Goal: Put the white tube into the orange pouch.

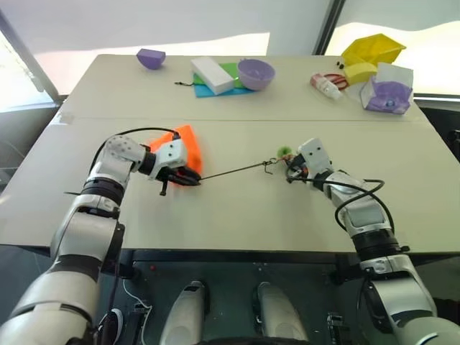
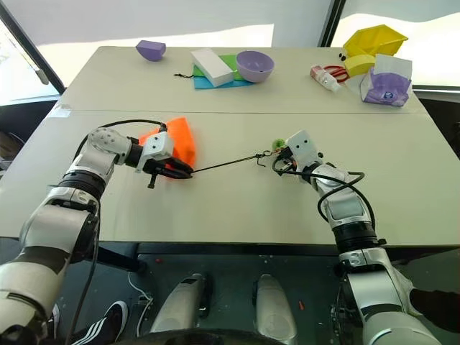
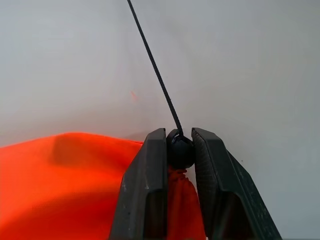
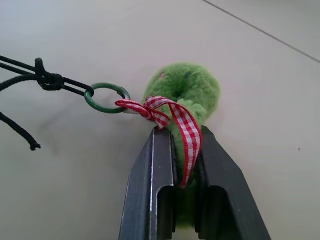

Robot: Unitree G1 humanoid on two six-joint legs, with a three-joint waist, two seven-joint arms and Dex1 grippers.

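The orange pouch (image 1: 184, 144) lies on the table left of centre, its mouth gathered tight. My left gripper (image 1: 184, 178) sits at that mouth, shut on the dark round stopper (image 3: 180, 150) where the cord leaves the fabric (image 3: 75, 185). The dark cord (image 1: 237, 169) runs taut to the right, ending in a green ring (image 4: 106, 97) and a fuzzy green pom-pom (image 4: 187, 90) with a red checked ribbon. My right gripper (image 1: 293, 169) is shut on the pom-pom (image 1: 285, 152), which sits between its fingers in the right wrist view (image 4: 186, 132). The white tube is hidden or out of view.
At the back of the table stand a white block (image 1: 211, 74) on blue and green sheets, a purple bowl (image 1: 256, 73) and a smaller purple bowl (image 1: 151, 57). Back right are a small white bottle with red parts (image 1: 327, 85), a yellow container (image 1: 372, 52) and a purple-and-white pack (image 1: 388, 90).
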